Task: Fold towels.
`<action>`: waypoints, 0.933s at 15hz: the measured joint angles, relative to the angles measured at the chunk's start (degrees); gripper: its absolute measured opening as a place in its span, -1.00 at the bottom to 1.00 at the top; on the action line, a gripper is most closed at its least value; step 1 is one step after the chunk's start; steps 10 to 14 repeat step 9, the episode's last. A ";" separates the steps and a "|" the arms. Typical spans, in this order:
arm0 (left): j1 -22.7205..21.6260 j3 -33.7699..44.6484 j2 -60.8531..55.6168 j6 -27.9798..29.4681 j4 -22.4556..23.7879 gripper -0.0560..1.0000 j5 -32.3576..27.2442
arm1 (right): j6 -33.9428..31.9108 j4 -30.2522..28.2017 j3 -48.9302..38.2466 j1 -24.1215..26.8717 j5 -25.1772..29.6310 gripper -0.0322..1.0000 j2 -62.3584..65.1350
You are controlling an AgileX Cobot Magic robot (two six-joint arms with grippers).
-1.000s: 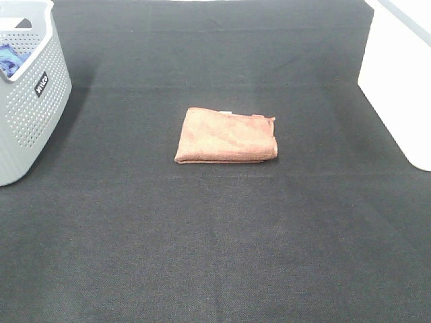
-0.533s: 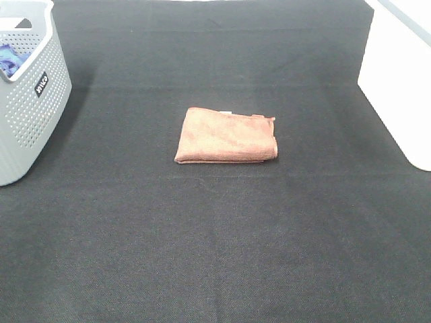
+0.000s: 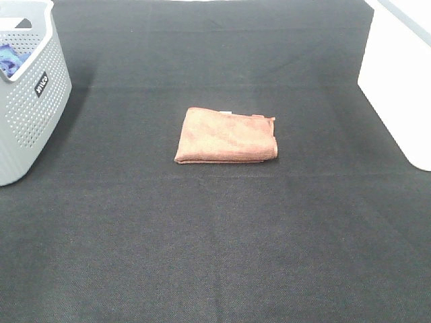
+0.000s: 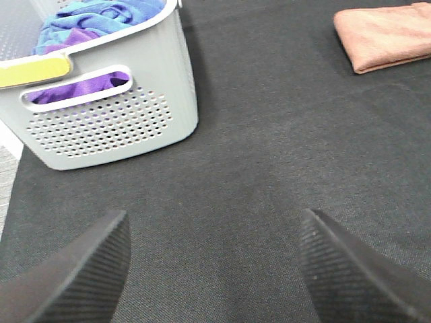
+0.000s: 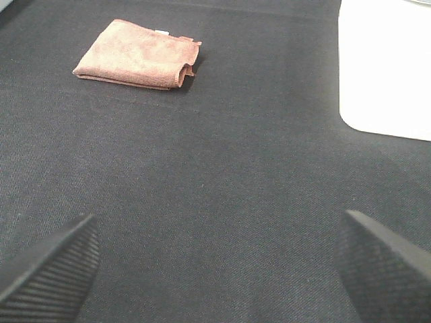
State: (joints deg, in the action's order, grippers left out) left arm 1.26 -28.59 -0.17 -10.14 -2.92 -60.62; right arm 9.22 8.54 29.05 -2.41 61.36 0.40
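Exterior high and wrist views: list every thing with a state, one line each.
Reddish-brown towel: folded, flat on the black mat, untouched.
Grey basket: upright, holding blue and purple cloths.
White bin: upright at the mat's right edge.
Left tool: open, empty.
Right tool: open, empty.
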 joint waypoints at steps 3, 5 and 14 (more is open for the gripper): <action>0.00 0.00 0.00 0.00 0.00 0.39 0.00 | 0.00 0.40 0.00 0.00 0.00 0.79 0.00; 0.00 0.00 0.00 0.00 0.00 0.39 0.00 | 0.00 0.40 0.00 0.00 0.00 0.79 0.00; 0.00 0.00 0.00 0.00 0.00 0.39 0.00 | 0.00 0.40 0.00 0.00 0.00 0.79 0.00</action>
